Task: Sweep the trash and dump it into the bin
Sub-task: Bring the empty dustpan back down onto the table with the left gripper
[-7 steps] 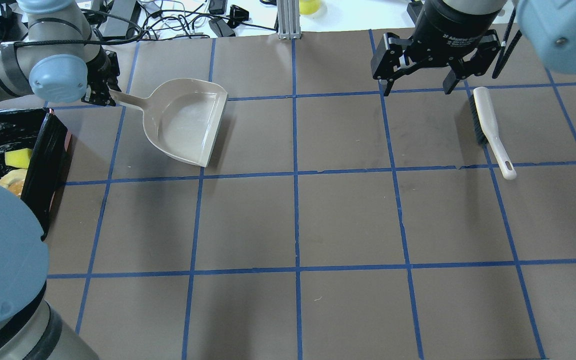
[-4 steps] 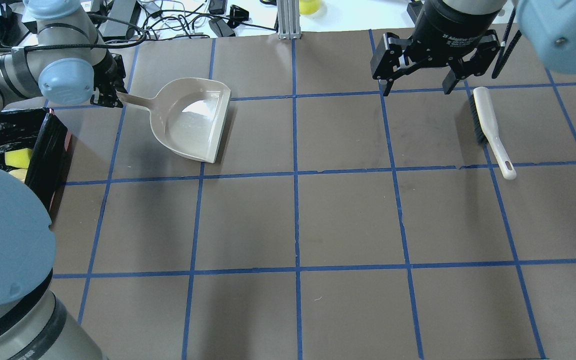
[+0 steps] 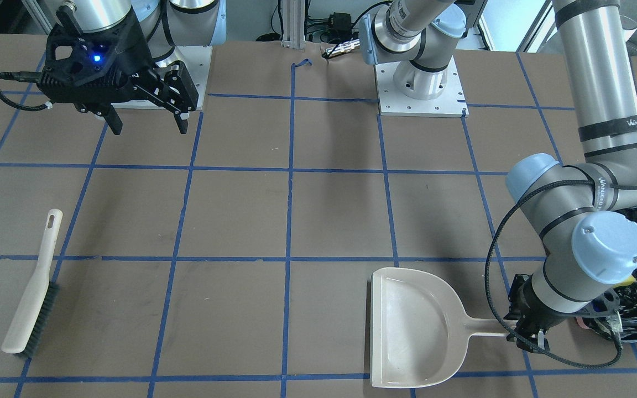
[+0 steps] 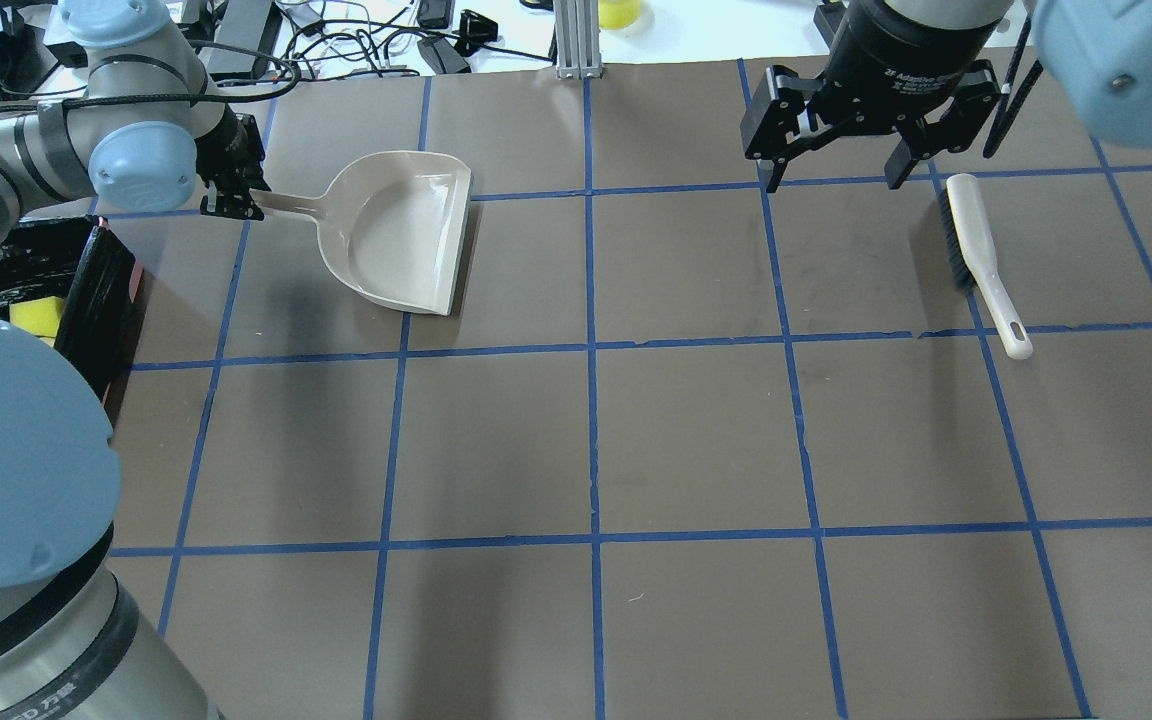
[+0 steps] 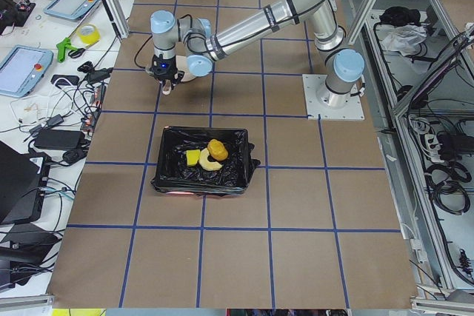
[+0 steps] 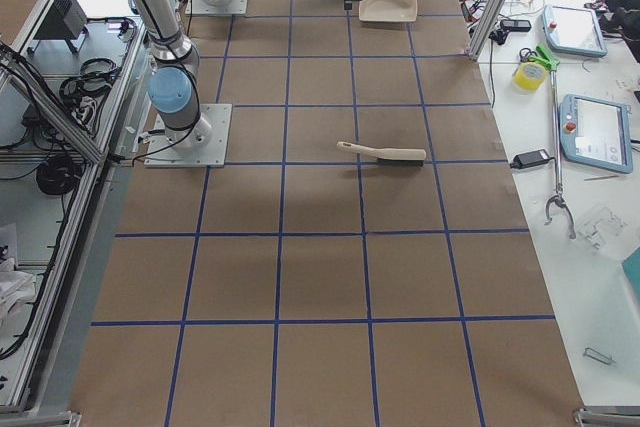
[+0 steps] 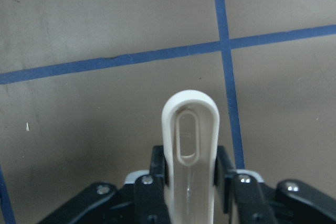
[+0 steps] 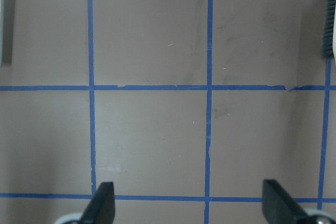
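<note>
Overhead, the left hand pinches the handle end of the beige dustpan, its fingers pressed against both sides. The pan sits near the bin with its open edge turned away from it. Whether the pan touches the tabletop cannot be told. All three trash pieces lie close together inside the black-lined bin: yellow-green wedge, tan crescent and orange lump. The right hand hangs spread wide high above the table, away from the brush, which lies flat, well apart from the dustpan.
</note>
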Motion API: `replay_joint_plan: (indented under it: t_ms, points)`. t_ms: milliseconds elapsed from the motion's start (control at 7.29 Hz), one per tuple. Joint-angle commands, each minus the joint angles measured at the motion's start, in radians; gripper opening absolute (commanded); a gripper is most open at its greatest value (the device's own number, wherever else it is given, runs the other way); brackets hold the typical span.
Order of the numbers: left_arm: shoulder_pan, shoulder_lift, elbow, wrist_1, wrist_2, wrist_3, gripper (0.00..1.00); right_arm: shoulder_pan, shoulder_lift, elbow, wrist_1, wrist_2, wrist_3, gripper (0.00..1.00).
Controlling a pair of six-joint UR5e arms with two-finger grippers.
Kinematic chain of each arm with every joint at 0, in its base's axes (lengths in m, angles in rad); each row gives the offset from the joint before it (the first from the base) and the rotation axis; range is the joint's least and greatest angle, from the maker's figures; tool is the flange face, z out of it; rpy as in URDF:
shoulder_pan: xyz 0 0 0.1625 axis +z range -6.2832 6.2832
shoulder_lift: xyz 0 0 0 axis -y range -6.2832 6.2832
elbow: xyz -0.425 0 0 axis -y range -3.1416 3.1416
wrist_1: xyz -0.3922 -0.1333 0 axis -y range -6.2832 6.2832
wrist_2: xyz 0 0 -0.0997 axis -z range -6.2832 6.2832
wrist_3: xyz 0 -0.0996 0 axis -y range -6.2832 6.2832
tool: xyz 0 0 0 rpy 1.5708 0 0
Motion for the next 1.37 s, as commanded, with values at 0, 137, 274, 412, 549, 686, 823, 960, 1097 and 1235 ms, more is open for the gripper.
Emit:
replay_joint_plan:
  t_ms: [0, 137, 274, 412, 549, 686, 823, 960, 1097, 1235]
  points:
    - [0.001, -0.004, -0.004, -0.001, 0.031, 0.001, 0.0, 0.0, 0.0, 0.0, 0.0, 0.0, 0.0, 1.0]
    - [0.001, -0.001, -0.006, -0.001, 0.045, 0.007, 0.0, 0.0, 0.0, 0.0, 0.0, 0.0, 0.0, 1.0]
    - [0.001, -0.001, -0.004, -0.001, 0.063, 0.009, 0.0, 0.0, 0.0, 0.0, 0.0, 0.0, 0.0, 1.0]
    - [0.001, -0.001, -0.004, -0.001, 0.063, 0.009, 0.0, 0.0, 0.0, 0.0, 0.0, 0.0, 0.0, 1.0]
    - [0.001, -0.006, -0.004, -0.001, 0.063, 0.003, 0.0, 0.0, 0.0, 0.0, 0.0, 0.0, 0.0, 1.0]
    - [0.001, -0.008, -0.003, -0.001, 0.062, -0.008, 0.0, 0.0, 0.0, 0.0, 0.0, 0.0, 0.0, 1.0]
    - [0.001, -0.008, -0.004, -0.003, 0.062, -0.028, 0.0, 0.0, 0.0, 0.0, 0.0, 0.0, 0.0, 1.0]
    - [0.001, -0.004, -0.01, -0.003, 0.063, -0.034, 0.0, 0.0, 0.0, 0.0, -0.001, 0.0, 0.0, 1.0]
    - [0.001, -0.004, -0.009, -0.003, 0.063, -0.034, 0.0, 0.0, 0.0, 0.0, 0.0, 0.0, 0.0, 1.0]
    - [0.001, -0.004, -0.01, -0.004, 0.063, -0.035, 0.0, 0.0, 0.0, 0.0, 0.0, 0.0, 0.0, 1.0]
